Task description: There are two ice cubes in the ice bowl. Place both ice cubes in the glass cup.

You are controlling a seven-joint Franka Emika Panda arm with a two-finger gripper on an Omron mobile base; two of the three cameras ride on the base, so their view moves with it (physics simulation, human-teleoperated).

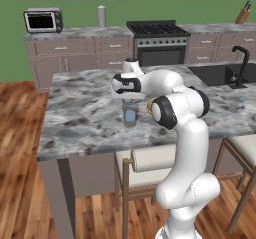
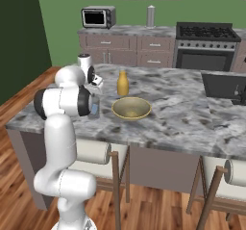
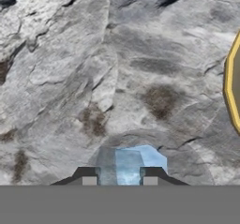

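Pale-blue ice cube (image 3: pixel 129 166) sits between the two dark fingertips (image 3: pixel 150 176) in the hand view, so the gripper (image 3: pixel 119 177) looks pinched tight on it. Clear glass cup (image 1: pixel 130 113) stands right under the hand on the grey marble counter (image 1: pixel 85 108). Blue shows inside the cup too, prob. the other cube, but can't tell for sure. Ice bowl (image 2: pixel 131 108) is near the cup, on the side away from the arm, w/ the yellow bottle (image 2: pixel 123 83) just behind it. Bowl looks empty in the right base view. I think the hand hangs over the cup so the cube can drop straight in. Next move, I'd guess: let go. Cube is slippy, so it could bounce off the rim if the hand is off to one side.
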